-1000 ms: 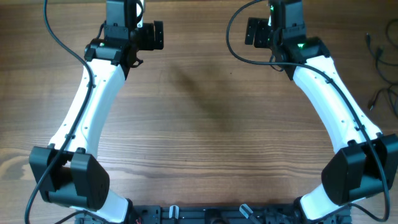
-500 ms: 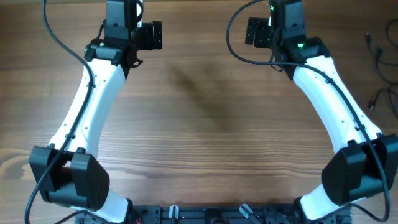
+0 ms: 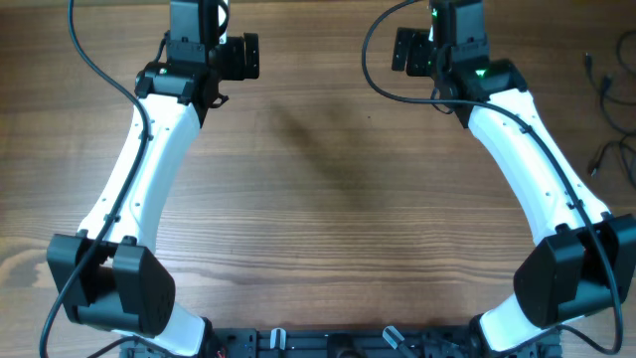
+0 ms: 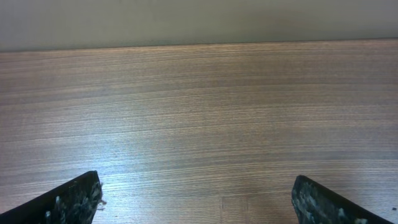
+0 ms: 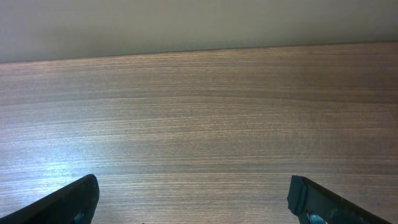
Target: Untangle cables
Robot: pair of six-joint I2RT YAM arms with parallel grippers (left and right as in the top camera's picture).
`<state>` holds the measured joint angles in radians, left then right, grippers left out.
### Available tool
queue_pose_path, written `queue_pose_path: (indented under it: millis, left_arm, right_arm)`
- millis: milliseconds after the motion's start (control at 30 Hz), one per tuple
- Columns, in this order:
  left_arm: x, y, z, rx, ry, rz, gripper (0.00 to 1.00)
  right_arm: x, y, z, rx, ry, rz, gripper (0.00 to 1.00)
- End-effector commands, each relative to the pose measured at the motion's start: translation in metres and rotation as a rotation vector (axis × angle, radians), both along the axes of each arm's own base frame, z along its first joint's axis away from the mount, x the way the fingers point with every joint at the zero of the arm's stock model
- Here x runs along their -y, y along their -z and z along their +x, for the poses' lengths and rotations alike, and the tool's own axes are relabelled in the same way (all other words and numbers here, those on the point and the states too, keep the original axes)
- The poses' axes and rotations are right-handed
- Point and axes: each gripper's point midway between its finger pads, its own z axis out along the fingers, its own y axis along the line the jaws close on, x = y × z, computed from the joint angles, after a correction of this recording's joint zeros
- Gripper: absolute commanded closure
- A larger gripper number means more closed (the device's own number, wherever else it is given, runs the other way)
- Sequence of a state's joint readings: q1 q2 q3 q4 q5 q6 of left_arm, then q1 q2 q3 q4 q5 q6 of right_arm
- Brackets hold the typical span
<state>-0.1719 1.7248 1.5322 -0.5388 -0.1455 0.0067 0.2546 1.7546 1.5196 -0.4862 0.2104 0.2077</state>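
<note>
The cables point(image 3: 605, 91) are thin black cords lying in loose loops at the far right edge of the table in the overhead view, partly cut off by the frame. My left gripper point(image 4: 196, 200) is open and empty over bare wood at the table's far left. My right gripper point(image 5: 193, 198) is open and empty over bare wood at the far right-centre. Both sets of fingertips are in the overhead view near its top edge. No cable shows in either wrist view. The cables lie to the right of my right arm point(image 3: 527, 129), apart from it.
The wooden table point(image 3: 328, 199) spans the whole view. Thicker black wires point(image 3: 94, 70) run from the arms. The arm bases point(image 3: 109, 288) stand at the near edge. The table's far edge meets a grey wall point(image 4: 199, 22) just beyond the grippers.
</note>
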Motion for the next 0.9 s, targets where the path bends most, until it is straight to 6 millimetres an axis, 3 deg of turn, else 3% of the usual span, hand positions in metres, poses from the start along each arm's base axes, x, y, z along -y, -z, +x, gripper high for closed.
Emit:
queue_pose_path:
  millis: [0,433,633,867]
  left_arm:
    - [-0.002,0.002,0.0,-0.004,0.001,0.021,0.0]
    - [-0.001,0.003,-0.001,-0.01,0.003,0.017,0.0]
    - [0.011,-0.003,-0.007,-0.009,0.052,-0.04,0.0]
    - [0.007,0.013,-0.022,0.048,-0.001,-0.108,0.0]
  right_arm:
    - [0.001,0.005,0.001,-0.006,0.011,-0.013,0.0]
    - [0.001,0.005,0.001,-0.006,0.011,-0.012,0.0]
    - [0.001,0.005,0.001,-0.006,0.011,-0.012,0.0]
    - [0.001,0.005,0.001,-0.006,0.011,-0.013,0.01]
